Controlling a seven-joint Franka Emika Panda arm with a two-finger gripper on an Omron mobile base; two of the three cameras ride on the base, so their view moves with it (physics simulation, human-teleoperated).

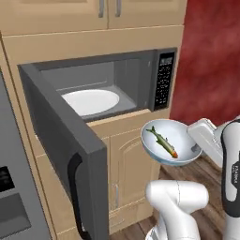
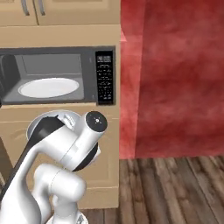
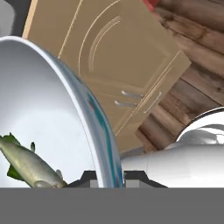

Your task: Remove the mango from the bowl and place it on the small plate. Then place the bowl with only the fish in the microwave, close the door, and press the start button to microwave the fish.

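Observation:
My gripper (image 1: 194, 148) is shut on the right rim of the light blue-white bowl (image 1: 180, 133), holding it tilted in the air below and right of the open microwave (image 1: 140, 75). The green-yellow fish (image 1: 162, 142) lies alone inside the bowl. In the hand view the bowl (image 3: 43, 109) rim runs down between my gripper (image 3: 107, 177) tips, with the fish (image 3: 28, 164) at lower left. The door (image 1: 61, 140) stands swung wide open to the left. The mango and the small plate are out of view.
A white turntable disc (image 1: 90, 101) lies in the microwave cavity, and the black keypad (image 1: 165, 79) sits at its right. Wooden cabinet doors (image 1: 126, 164) are below, a grey fridge (image 1: 14, 201) at far left, a red wall (image 2: 175, 74) at right.

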